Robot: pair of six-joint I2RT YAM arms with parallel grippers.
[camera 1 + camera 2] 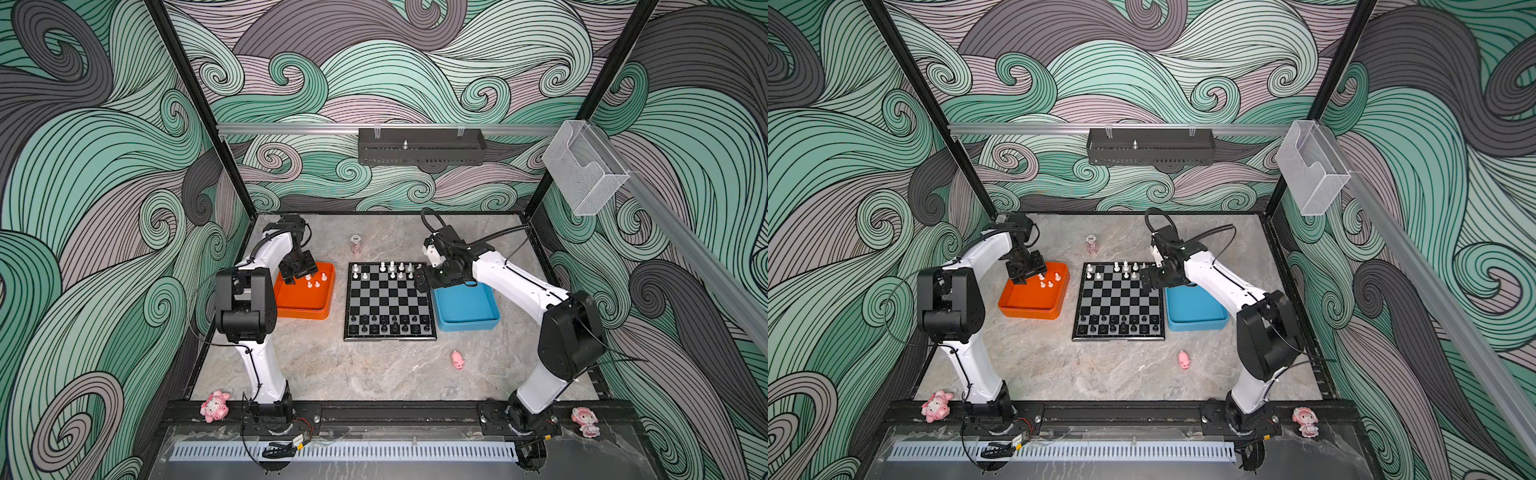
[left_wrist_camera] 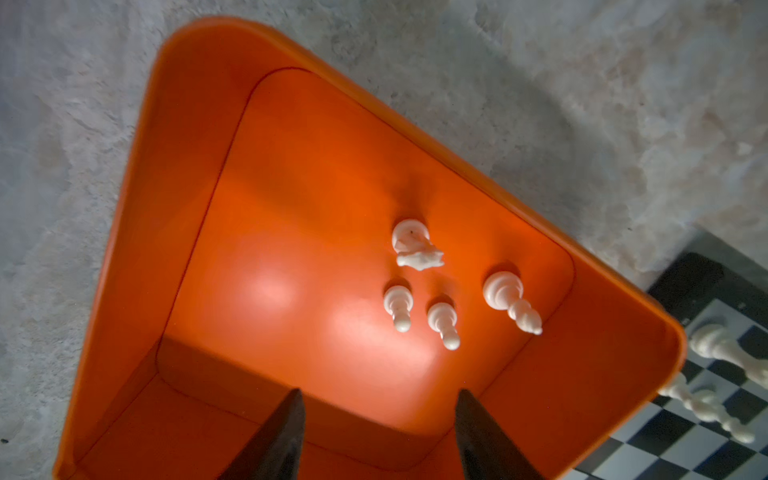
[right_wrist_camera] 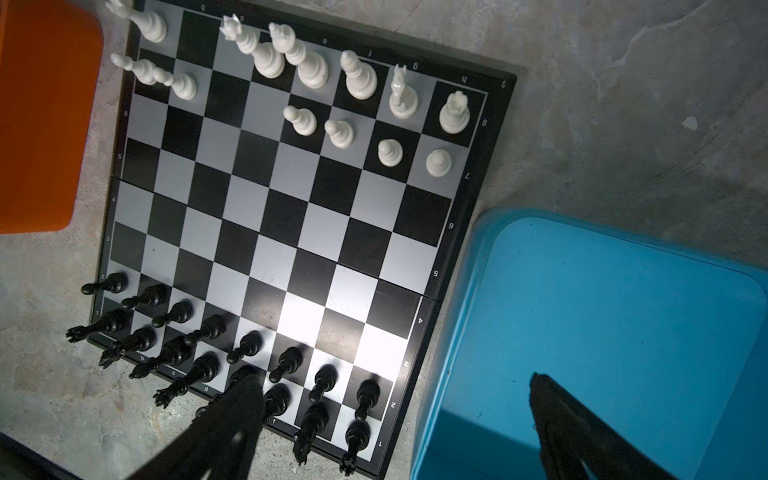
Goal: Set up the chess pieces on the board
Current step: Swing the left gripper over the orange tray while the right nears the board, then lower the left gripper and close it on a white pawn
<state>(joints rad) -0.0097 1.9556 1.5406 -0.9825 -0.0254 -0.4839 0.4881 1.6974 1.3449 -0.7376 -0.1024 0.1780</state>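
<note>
The board (image 1: 388, 301) (image 1: 1119, 299) lies mid-table in both top views. Black chess pieces (image 3: 286, 365) fill its two near rows; white chess pieces (image 3: 357, 77) stand in part of the two far rows. In the orange tray (image 2: 199, 174) stand a white knight (image 2: 413, 245), two pawns (image 2: 399, 305) and a bishop (image 2: 509, 299). My left gripper (image 2: 379, 392) (image 1: 297, 276) hangs over the tray, short of those pieces, open with nothing between its fingers. My right gripper (image 3: 394, 376) (image 1: 419, 282) hovers wide open over the board's right edge, holding nothing.
A blue tray (image 1: 467, 309) sits right of the board, under the right arm. A small clear pinkish jar (image 1: 355, 243) stands behind the board. A pink pig figurine (image 1: 458, 359) lies in front. Pink plush toys (image 1: 215, 405) sit on the front rail.
</note>
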